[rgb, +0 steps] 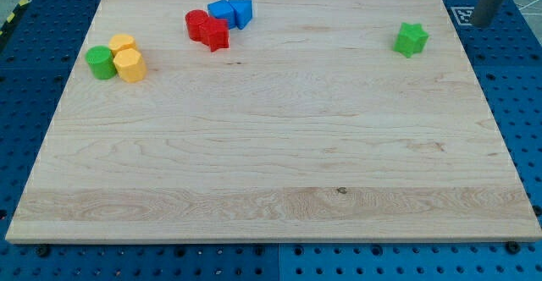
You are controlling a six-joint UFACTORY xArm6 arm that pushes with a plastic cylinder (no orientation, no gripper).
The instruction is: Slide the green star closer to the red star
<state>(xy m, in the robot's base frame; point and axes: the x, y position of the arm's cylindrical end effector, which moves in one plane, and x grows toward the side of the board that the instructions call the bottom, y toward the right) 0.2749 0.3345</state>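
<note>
The green star (411, 39) lies near the top right of the wooden board (271, 179). The red star (215, 35) lies far to its left, near the view's top, touching a red cylinder (196, 23). My tip (483, 23) is at the view's top right, just off the board's corner, to the right of and slightly above the green star and apart from it.
Two blue blocks (230, 12) sit just above and right of the red star. A green cylinder (101, 63) and two yellow blocks (127, 57) cluster at the board's left. A black-and-white marker (461, 14) lies beside my tip.
</note>
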